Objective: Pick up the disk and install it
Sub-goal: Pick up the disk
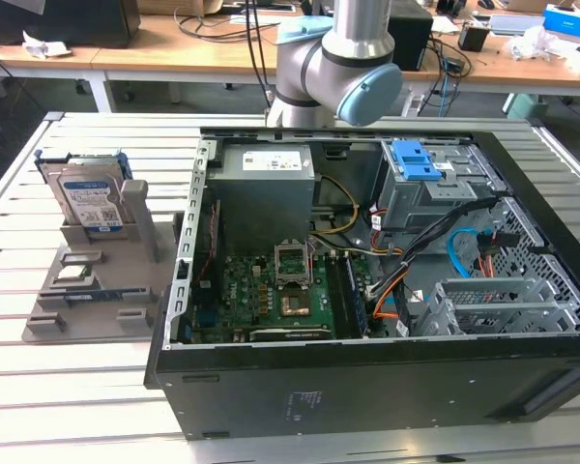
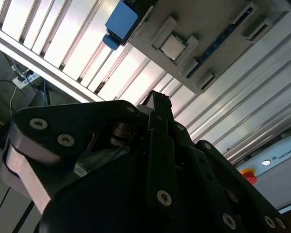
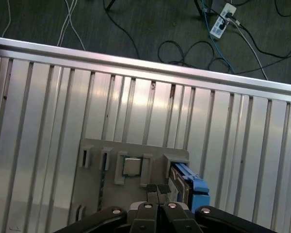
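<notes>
The disk (image 1: pixel 85 198) stands on edge in a grey holder (image 1: pixel 97 290) on the exterior view's left, its silver face and white-and-blue label showing inside a blue carrier rail. In the first wrist view the disk (image 3: pixel 188 185) is seen from above as a blue-edged block at the holder's (image 3: pixel 94 194) end. My gripper (image 3: pixel 157 189) hangs well above the holder with its black fingertips together and nothing between them. It is just beside the disk in that picture. The second wrist view shows my gripper (image 2: pixel 159 99) with the disk's blue corner (image 2: pixel 120 22) beyond it.
An open computer case (image 1: pixel 271 387) lies on the slatted metal table (image 1: pixel 77 406), with a blue latch (image 1: pixel 413 159) on its drive bay and a metal cage (image 1: pixel 493 304) near the front. A square chip (image 3: pixel 132 166) sits in the holder. Cables and a power strip (image 3: pixel 222 19) lie on the floor.
</notes>
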You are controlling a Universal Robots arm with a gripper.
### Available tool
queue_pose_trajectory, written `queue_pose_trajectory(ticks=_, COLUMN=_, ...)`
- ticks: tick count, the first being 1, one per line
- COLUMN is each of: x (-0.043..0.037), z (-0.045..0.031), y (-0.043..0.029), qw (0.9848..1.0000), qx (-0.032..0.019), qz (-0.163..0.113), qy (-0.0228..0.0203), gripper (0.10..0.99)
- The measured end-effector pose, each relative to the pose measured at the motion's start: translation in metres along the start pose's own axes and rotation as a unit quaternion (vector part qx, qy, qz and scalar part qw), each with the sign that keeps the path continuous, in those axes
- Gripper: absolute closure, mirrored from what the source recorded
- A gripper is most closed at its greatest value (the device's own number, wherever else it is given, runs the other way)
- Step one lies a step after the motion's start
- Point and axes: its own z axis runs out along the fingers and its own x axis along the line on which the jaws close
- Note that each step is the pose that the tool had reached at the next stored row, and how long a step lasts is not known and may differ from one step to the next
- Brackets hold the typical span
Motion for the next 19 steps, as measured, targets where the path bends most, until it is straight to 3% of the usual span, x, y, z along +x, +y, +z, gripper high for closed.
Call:
queue_pose_trajectory(ticks=4, x=0.0000, z=0.0000, y=0.0000, qw=1.0000, qx=0.0000, qz=0.000, qy=0.0000, gripper=0.980)
queue_pose_trajectory(ticks=9, x=-0.0001, z=0.0003, y=0.0000, qw=0.9993, qx=0.0008, qz=0.038, qy=-0.0011, gripper=0.980)
queue_pose_trajectory(ticks=12, x=0.0000, z=0.0007, y=0.0000, qw=0.9976, qx=0.0014, qz=0.070, qy=-0.0021, gripper=0.980)
queue_pose_trajectory(ticks=14, x=0.0000, z=0.0008, y=-0.0001, qw=0.9951, qx=0.0020, qz=0.099, qy=-0.0031, gripper=0.980)
queue_pose_trajectory(ticks=19, x=0.0000, z=0.0009, y=-0.0001, qw=0.9948, qx=0.0021, qz=0.101, qy=-0.0032, gripper=0.980)
